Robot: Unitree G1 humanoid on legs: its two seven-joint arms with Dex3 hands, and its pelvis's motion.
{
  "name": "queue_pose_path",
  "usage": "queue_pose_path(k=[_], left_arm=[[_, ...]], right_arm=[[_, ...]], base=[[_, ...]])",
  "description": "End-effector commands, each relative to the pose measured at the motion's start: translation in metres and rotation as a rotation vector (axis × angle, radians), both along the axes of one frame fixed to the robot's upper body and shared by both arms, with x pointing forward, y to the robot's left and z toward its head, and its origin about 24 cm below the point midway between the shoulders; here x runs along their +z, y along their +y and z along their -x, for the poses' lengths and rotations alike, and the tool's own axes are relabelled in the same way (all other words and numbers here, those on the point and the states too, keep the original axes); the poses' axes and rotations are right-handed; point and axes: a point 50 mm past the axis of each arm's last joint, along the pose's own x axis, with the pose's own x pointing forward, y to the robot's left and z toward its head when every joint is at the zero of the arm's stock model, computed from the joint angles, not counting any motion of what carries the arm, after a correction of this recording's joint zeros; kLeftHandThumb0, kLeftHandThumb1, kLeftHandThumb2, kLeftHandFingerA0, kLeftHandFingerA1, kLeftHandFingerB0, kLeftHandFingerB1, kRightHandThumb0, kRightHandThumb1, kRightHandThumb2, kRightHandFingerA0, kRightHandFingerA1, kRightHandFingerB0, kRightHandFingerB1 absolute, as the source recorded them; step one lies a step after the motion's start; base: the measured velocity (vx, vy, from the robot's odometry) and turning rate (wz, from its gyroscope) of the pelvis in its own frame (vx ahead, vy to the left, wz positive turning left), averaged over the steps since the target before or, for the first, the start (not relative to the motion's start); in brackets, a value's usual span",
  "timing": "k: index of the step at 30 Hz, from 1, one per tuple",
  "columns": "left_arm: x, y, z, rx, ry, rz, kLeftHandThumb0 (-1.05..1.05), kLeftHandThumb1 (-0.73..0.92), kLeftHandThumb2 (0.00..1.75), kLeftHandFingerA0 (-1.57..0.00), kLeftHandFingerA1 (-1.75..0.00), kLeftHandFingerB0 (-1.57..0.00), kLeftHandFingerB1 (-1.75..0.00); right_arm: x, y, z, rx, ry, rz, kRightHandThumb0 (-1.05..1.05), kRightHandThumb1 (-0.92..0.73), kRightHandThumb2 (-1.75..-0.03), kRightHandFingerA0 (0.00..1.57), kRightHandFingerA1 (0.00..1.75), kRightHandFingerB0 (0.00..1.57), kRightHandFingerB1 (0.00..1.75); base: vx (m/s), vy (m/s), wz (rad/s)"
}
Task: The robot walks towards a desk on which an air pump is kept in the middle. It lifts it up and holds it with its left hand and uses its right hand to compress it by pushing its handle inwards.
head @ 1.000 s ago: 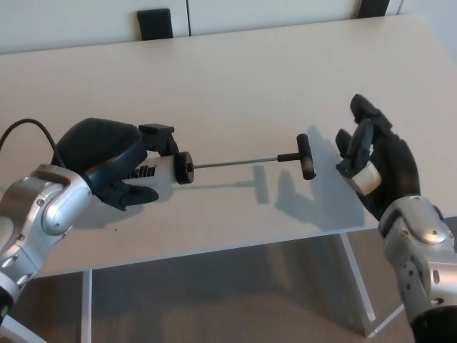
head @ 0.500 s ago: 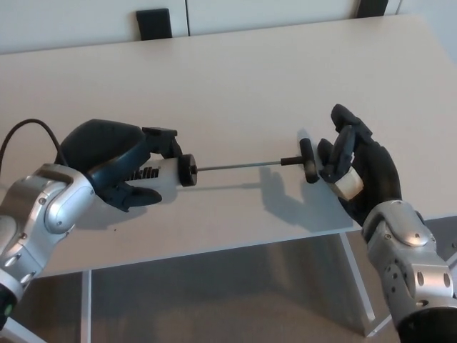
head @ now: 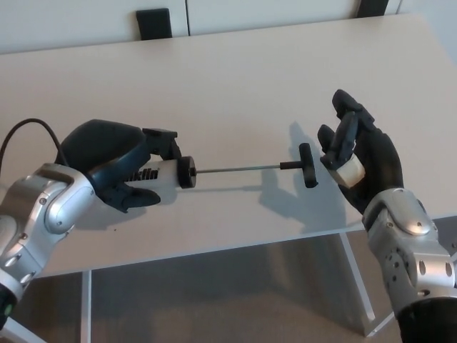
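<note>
**A:** So what's around your pump right now, anything in the way?

**B:** Not much tbh. You've got it held up over the table, lying sideways, with your left hand wrapped round the white barrel, fingers closed on it. The thin rod is pulled way out to the right and the black T-handle sits at the end of it. Between handle and barrel there's just bare rod, nothing blocking.

**A:** And your right hand?

**B:** Your right hand is just beside the handle on its far side, palm facing it, fingers spread and holding nothing. I can't tell if a fingertip touches the handle, looks like a small gap. There's a white pad on the thumb closest to the handle.

**A:** Anything else near you?

**B:** A black cable loops in from the left edge near your left forearm. Shadows of the pump and hand fall on the tabletop under them.

**A:** Table and room?

**B:** Pale beige top, plain, on white legs you can see below the front edge. Greyish-brown floor under it. At the back there are two black blocks poking up behind the far edge, against a light wall.
</note>
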Motion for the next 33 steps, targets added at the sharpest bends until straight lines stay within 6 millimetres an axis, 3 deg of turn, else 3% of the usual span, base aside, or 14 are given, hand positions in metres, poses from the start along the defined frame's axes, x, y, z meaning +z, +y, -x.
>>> queue_pose_path(k=[1,6,7,14,18,19,21,22,24,25,26,31,32,33], left_arm=[[0.003,-0.007,0.001,-0.041,0.005,0.001,-0.25,0.78,0.61,-0.74,-1.71,-0.7,-0.91],[0.013,-0.03,0.001,-0.098,0.004,0.018,-0.31,0.85,0.66,-0.73,-1.68,-0.65,-0.97],[0.017,-0.038,0.001,-0.116,-0.004,0.021,-0.32,0.84,0.69,-0.76,-1.57,-0.7,-0.75],[0.03,-0.064,-0.003,-0.14,-0.03,0.047,-0.32,0.87,0.7,-0.79,-1.64,-0.63,-0.45],[0.036,-0.081,-0.003,-0.148,-0.075,0.098,-0.29,0.8,0.66,-0.75,-1.62,-0.73,-0.71],[0.039,-0.09,-0.003,-0.146,-0.082,0.107,-0.33,0.79,0.64,-0.73,-1.67,-0.73,-0.64],[0.043,-0.1,-0.002,-0.144,-0.091,0.117,-0.33,0.79,0.64,-0.73,-1.67,-0.73,-0.64],[0.045,-0.106,-0.001,-0.153,-0.1,0.128,-0.29,0.8,0.63,-0.77,-1.72,-0.74,-0.76],[0.046,-0.111,0.0,-0.164,-0.107,0.139,-0.29,0.8,0.63,-0.77,-1.72,-0.74,-0.76],[0.047,-0.116,0.001,-0.176,-0.104,0.153,-0.22,0.77,0.61,-0.73,-1.74,-0.56,-1.37],[0.048,-0.125,0.001,-0.192,-0.117,0.153,-0.18,0.74,0.64,-0.87,-1.72,-0.59,-1.39],[0.051,-0.144,0.003,-0.21,-0.147,0.161,-0.2,0.75,0.62,-0.85,-1.73,-0.6,-1.21],[0.052,-0.148,0.004,-0.205,-0.151,0.155,-0.32,0.58,0.95,-1.07,-1.32,-0.7,-1.03],[0.053,-0.157,0.006,-0.196,-0.143,0.158,-0.18,0.77,0.67,-0.78,-1.67,-0.62,-1.21]], right_arm=[[0.003,0.001,-0.004,0.012,0.004,-0.007,-1.0,-0.87,-1.21,0.0,0.08,0.0,0.02],[0.004,0.007,-0.008,0.038,0.006,-0.001,-1.0,-0.9,-1.23,0.0,0.09,0.0,0.02],[0.004,0.01,-0.009,0.043,0.009,-0.006,-0.96,-0.87,-1.23,0.0,0.12,0.0,0.06],[0.005,0.02,-0.009,0.046,0.014,-0.038,-0.97,-0.87,-1.23,0.0,0.11,0.0,0.06],[-0.004,0.019,-0.006,0.061,0.071,-0.131,-0.95,-0.87,-1.24,0.0,0.19,0.0,0.08],[-0.005,0.02,-0.005,0.052,0.078,-0.17,-0.93,-0.91,-0.79,0.37,0.53,0.25,0.41],[-0.006,0.022,-0.004,0.041,0.085,-0.213,-0.93,-0.91,-0.79,0.37,0.53,0.25,0.41],[-0.006,0.022,-0.004,0.034,0.082,-0.233,-0.97,-0.86,-1.22,0.08,0.34,0.06,0.06],[-0.006,0.023,-0.003,0.028,0.076,-0.248,-0.97,-0.86,-1.22,0.08,0.34,0.06,0.06],[-0.005,0.023,-0.003,0.031,0.049,-0.13,-0.81,-0.92,-1.32,0.0,0.19,0.0,0.13],[-0.002,0.026,-0.005,0.014,0.033,-0.143,-0.87,-0.92,-1.32,0.0,0.12,0.0,0.09],[0.001,0.028,-0.005,-0.029,-0.022,-0.084,-0.82,-0.92,-1.19,0.03,0.25,0.0,0.08],[0.0,0.028,-0.005,-0.049,-0.008,-0.143,-0.69,-0.92,-1.32,0.0,0.25,0.0,0.2],[-0.001,0.026,-0.011,-0.138,0.071,-0.384,-0.72,-0.88,-1.26,0.03,0.3,0.03,0.27]], base=[[0.0,0.0,0.0],[0.0,0.0,0.0],[0.0,0.0,0.0],[0.0,0.0,0.0],[0.0,0.0,0.0],[0.0,0.0,0.0],[0.0,0.0,0.0],[0.0,0.0,0.0],[0.0,0.0,0.0],[0.0,0.0,0.0],[0.0,0.0,0.0],[0.0,0.0,0.0],[0.0,0.0,0.0],[0.0,0.0,0.0]])
